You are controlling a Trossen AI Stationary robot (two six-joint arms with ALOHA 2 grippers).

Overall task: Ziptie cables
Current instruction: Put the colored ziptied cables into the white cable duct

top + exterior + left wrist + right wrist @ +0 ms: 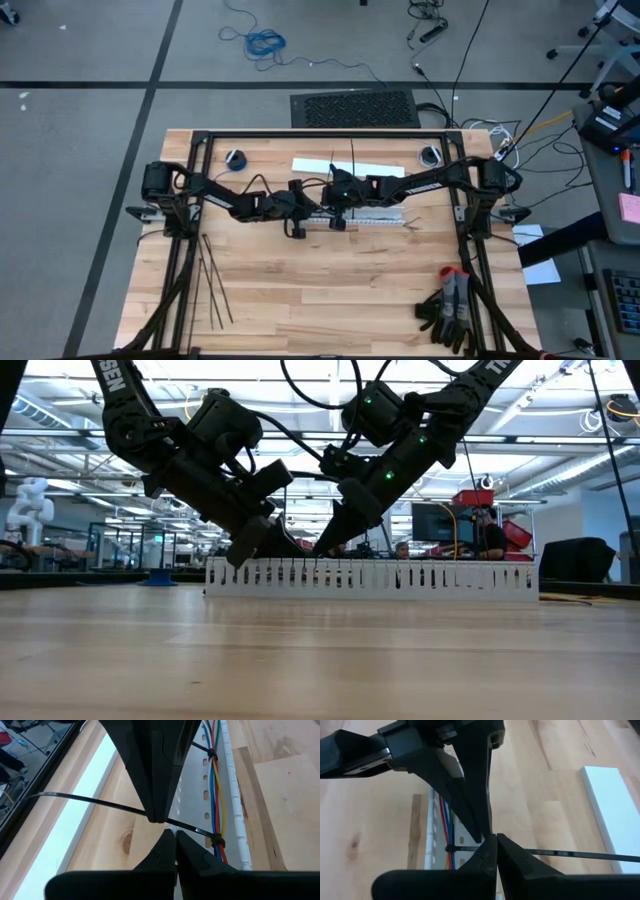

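The cables (216, 795), red, blue, yellow and green wires, lie along the inside of a white slotted duct (385, 216) at mid-table. Two black zipties ring them. The nearer one's head (216, 840) sits on the bundle, and its long tail (90, 801) runs off toward the table's far edge. My right gripper (493, 837) is shut on that tail. My left gripper (175, 834) is shut, tip to tip with the right one, just short of the tail. Several loose zipties (212, 282) lie flat near the left front. My right gripper pinches the ziptie's tail (167, 821) a short way from its head, at the fingers' free ends. The fingers slant down from the table's right and lie across the strip. The tail runs nearly straight from the bundle. My left gripper: I cannot tell whether its fingertips (167, 837) touch the tail.
A white flat lid strip (345, 167) lies behind the duct. Two small rolls (235, 157) (430, 155) sit at the far corners, and black-and-red gloves (450, 310) at the near right. The black frame rails (300, 133) border the table's far edge and sides.
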